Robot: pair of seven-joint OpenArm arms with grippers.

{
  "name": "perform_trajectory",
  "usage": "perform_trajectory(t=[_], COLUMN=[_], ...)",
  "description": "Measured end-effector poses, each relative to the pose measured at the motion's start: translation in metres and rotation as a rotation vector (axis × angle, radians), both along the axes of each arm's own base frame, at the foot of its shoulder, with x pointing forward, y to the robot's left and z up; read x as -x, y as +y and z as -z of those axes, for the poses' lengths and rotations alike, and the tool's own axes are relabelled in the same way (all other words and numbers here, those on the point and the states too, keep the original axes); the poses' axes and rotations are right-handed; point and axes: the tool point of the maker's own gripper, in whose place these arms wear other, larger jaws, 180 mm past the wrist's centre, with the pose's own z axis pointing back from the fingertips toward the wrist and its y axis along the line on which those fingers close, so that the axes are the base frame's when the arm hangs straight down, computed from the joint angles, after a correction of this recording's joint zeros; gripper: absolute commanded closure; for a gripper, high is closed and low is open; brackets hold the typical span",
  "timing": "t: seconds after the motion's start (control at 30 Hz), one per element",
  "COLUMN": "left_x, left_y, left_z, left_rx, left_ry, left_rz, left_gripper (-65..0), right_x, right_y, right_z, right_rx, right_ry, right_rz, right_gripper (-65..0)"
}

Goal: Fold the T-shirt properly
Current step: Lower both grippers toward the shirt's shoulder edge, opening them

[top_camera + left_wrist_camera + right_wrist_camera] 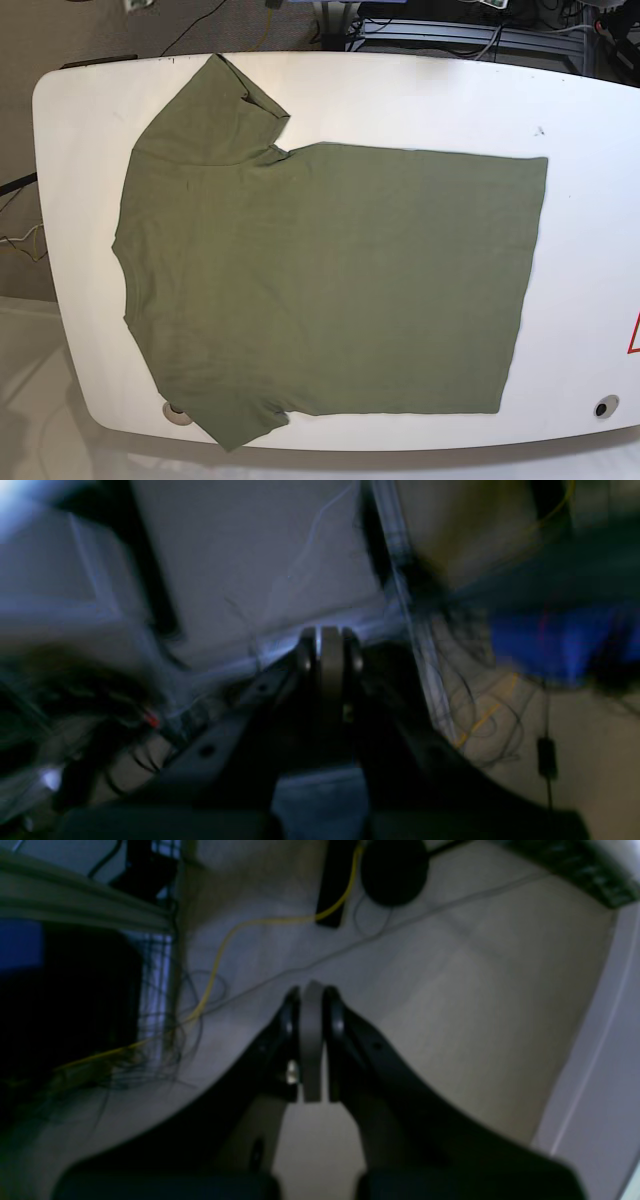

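Olive T-shirt lies flat, unfolded, on the table. Left gripper and right gripper: closed, empty, off the table. Next: open, grasp a sleeve edge.

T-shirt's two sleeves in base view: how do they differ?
On the T-shirt, the far sleeve lies fully on the white table, with its cuff edge turned over near the armpit. The near sleeve lies at the table's front edge, its tip at or slightly past the rim, with no clear fold-over. Shared: both short, olive-green, spread flat, pointing outward from the shoulder end.
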Motion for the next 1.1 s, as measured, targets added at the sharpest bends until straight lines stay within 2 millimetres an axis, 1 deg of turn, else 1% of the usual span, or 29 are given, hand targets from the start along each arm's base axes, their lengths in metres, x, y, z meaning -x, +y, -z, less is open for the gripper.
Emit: perform_trajectory(t=[0.03,0.1,0.2,0.27,0.33,0.43,0.57,0.7,0.8,0.83,0.97,1.1], left_x=[-0.005,-0.008,-0.019,-0.026,-0.026,-0.026,-0.031,-0.05,-0.064,-0.066,-0.07,-0.073], left_y=[0.003,0.009,0.016,0.015,0.013,0.011,0.015,0.015,0.021,0.024,0.039,0.05], left_z=[-0.007,-0.012,-0.027,-0.039,-0.047,-0.059,-0.072,-0.091,-0.104,-0.105,-0.106,-0.103], left_rx=[-0.005,-0.024,-0.039,-0.029,-0.013,0.011,0.001,0.005,0.002,-0.004,-0.035,-0.033], left_ry=[-0.018,-0.005,-0.043,-0.07,-0.065,-0.068,-0.085,-0.158,-0.222,-0.229,-0.239,-0.249], left_rz=[-0.001,-0.004,-0.009,0.001,0.023,0.042,0.044,0.03,0.022,0.02,-0.017,-0.057], left_gripper=[0.0,0.0,0.0,0.0,0.0,0.0,0.0,0.0,0.0,0.0,0.0,0.0], right_x=[-0.005,-0.017,-0.028,-0.032,-0.033,-0.041,-0.054,-0.073,-0.086,-0.09,-0.104,-0.117], right_y=[-0.001,-0.001,0.008,0.014,0.022,0.032,0.034,0.042,0.048,0.052,0.053,0.056], right_z=[-0.003,-0.012,-0.022,-0.026,-0.029,-0.036,-0.046,-0.058,-0.062,-0.062,-0.064,-0.063], right_rx=[0.003,0.001,-0.033,-0.048,-0.064,-0.1,-0.098,-0.108,-0.141,-0.155,-0.194,-0.278], right_ry=[-0.009,-0.035,-0.053,-0.059,-0.045,-0.061,-0.099,-0.169,-0.218,-0.226,-0.274,-0.321], right_rz=[-0.003,0.003,-0.012,-0.029,-0.042,-0.06,-0.069,-0.064,-0.046,-0.044,0.003,0.081], right_gripper=[0.0,0.0,0.0,0.0,0.0,0.0,0.0,0.0,0.0,0.0,0.0,0.0])
